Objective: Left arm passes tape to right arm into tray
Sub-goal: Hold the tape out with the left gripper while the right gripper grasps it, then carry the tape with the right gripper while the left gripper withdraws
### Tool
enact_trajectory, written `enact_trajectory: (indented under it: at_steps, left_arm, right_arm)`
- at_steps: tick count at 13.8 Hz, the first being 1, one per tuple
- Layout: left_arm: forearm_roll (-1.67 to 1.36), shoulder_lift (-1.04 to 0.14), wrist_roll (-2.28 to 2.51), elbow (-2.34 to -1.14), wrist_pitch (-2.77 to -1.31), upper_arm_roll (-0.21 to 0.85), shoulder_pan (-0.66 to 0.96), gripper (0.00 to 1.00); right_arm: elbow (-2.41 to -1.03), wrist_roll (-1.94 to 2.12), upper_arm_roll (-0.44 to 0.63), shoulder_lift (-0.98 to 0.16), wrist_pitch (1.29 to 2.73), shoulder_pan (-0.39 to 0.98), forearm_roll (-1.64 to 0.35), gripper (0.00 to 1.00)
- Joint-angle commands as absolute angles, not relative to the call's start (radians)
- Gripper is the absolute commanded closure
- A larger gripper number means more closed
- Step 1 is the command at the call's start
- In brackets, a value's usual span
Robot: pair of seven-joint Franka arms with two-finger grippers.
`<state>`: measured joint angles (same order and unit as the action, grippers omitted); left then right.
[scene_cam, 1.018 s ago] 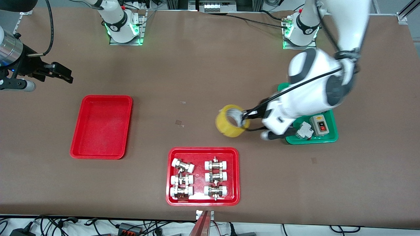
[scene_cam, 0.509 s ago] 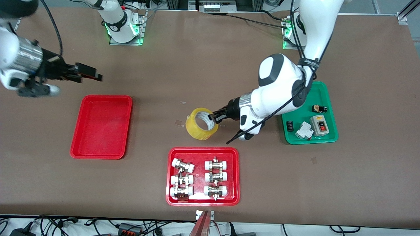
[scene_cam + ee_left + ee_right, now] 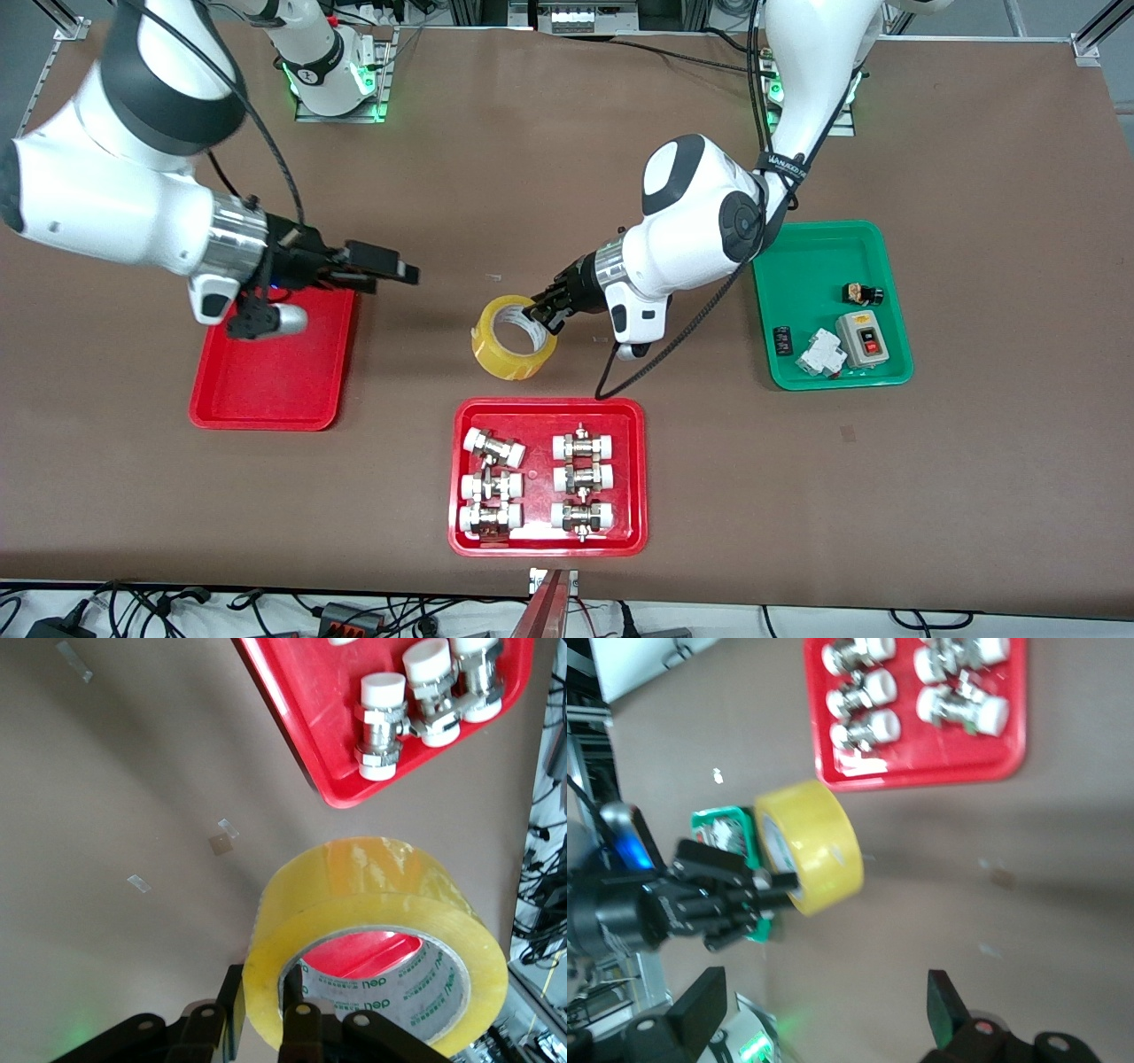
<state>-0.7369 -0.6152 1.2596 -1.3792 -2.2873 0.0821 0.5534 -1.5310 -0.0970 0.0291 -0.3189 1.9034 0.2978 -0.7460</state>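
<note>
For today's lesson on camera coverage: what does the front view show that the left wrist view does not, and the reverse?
Only the front view shows most of the plain red tray, the green tray and the open right end effector over the table beside the plain tray. Only the left wrist view shows the printing inside the tape's core. Both show the tape held by the left end effector, and the fittings tray.

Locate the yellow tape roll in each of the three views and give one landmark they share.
Front view: tape mid-table, held up by the left gripper, above the fittings tray.
Left wrist view: tape fills the lower part.
Right wrist view: tape at centre.
Shared landmark: the fittings tray's red rim.
</note>
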Motion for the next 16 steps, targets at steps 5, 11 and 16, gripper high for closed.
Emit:
enact_trajectory:
  at_steps: [5,11,16]
  left_arm:
    - [-1.009,-0.657,1.149,-1.342,-2.286,0.083,0.546,1.0]
    - [-1.017,-0.661,1.103,-1.336,-2.292,0.083,0.543,1.0]
    - [-1.019,-0.664,1.086,-1.333,-2.309,0.078,0.543,1.0]
  right_arm:
    - [-1.47,0.08,0.038,-0.494,2.072,0.35,-0.98,0.0]
    - [-1.47,0.101,0.038,-0.54,2.117,0.39,-0.983,0.0]
    - [-1.467,0.141,0.04,-0.535,2.115,0.39,-0.976,1.0]
